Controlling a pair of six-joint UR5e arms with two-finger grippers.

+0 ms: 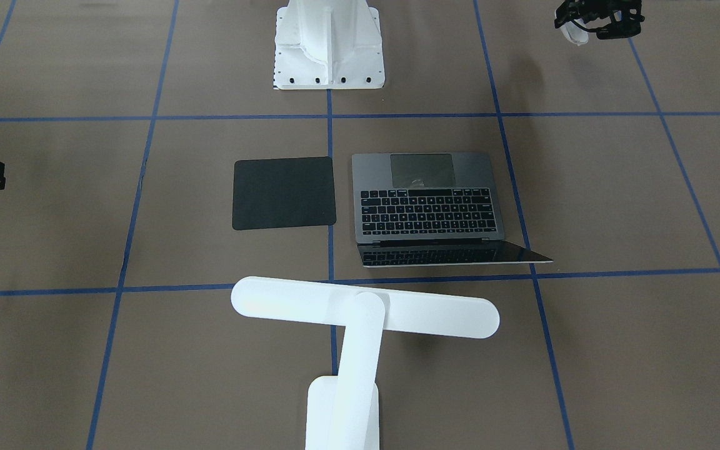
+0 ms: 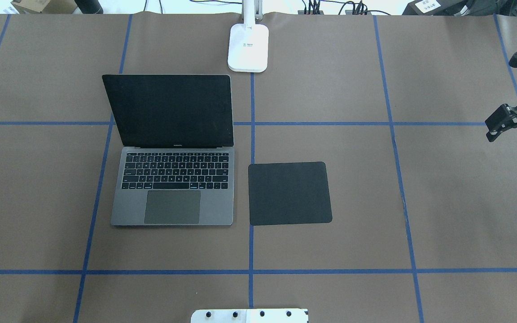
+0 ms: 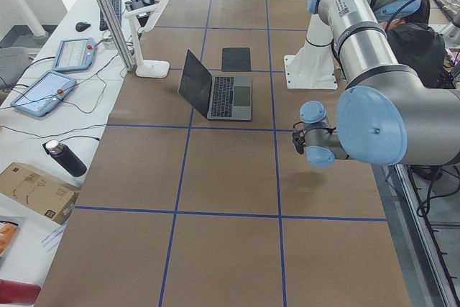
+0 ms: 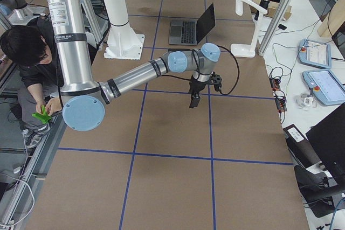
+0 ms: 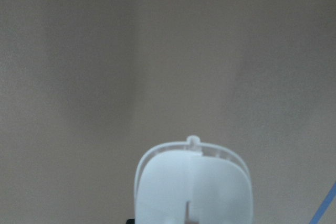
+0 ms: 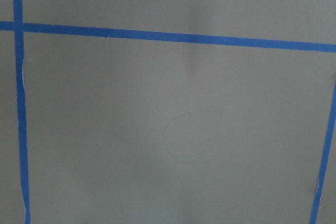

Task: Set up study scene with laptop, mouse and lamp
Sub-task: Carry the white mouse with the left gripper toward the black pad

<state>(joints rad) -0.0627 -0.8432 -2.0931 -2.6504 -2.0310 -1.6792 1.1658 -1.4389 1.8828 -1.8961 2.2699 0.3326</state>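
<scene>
The grey laptop [image 1: 425,203] stands open at mid-table; it also shows in the overhead view [image 2: 173,179]. The white T-shaped lamp [image 1: 366,312] stands at the far edge, its base [image 2: 248,47] just right of the laptop's screen. My left gripper [image 1: 585,28] is shut on the white mouse [image 1: 574,32] and holds it above the table, well to the laptop's left on the robot's side. The mouse fills the bottom of the left wrist view [image 5: 191,187]. My right gripper [image 2: 494,128] is open and empty, far right of the laptop.
A flat black square pad [image 2: 289,193] lies just right of the laptop. The white ribbed pedestal [image 1: 329,50] stands at the near middle edge. Blue tape lines grid the brown table. Tablets, cables and a box [image 3: 32,188] lie beyond the far edge.
</scene>
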